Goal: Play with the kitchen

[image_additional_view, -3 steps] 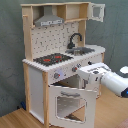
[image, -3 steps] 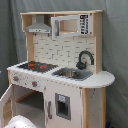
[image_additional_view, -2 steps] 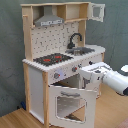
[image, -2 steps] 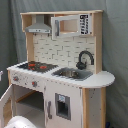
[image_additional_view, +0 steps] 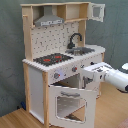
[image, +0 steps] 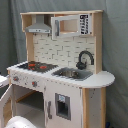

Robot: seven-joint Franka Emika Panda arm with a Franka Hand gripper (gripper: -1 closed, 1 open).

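Against the frames a second earlier, little change is noted: in the second exterior view the white arm (image_additional_view: 112, 76) is seen slightly further right, its tip now at the front panel just below the counter edge. The oven door (image_additional_view: 70, 104) is unchanged, hanging open and tilted outward beneath the stovetop (image_additional_view: 52, 59). In the first exterior view no shift in the kitchen (image: 60, 70) is detected.

The kitchen is placed on a wooden floor (image_additional_view: 12, 120) before a grey curtain (image_additional_view: 10, 50). Above the stovetop the grey hood (image_additional_view: 49, 20) is mounted; beside the stovetop, the black faucet (image_additional_view: 75, 39) stands over the sink (image_additional_view: 82, 50). Knobs (image_additional_view: 56, 75) are set in the front panel below the stovetop.

The gripper (image_additional_view: 89, 70) is recorded at the front panel, beside the knobs; how far it is open cannot be told, since the fingers are not distinguishable against the white panel, but nothing is held. The arm is cut off by the second exterior view's right edge. In the first exterior view only a white rounded part (image: 20, 122) at the bottom edge, below the stovetop (image: 35, 65), and the gripper's tip at the left edge are seen, and the open oven door is largely cut off at the first exterior view's left edge.
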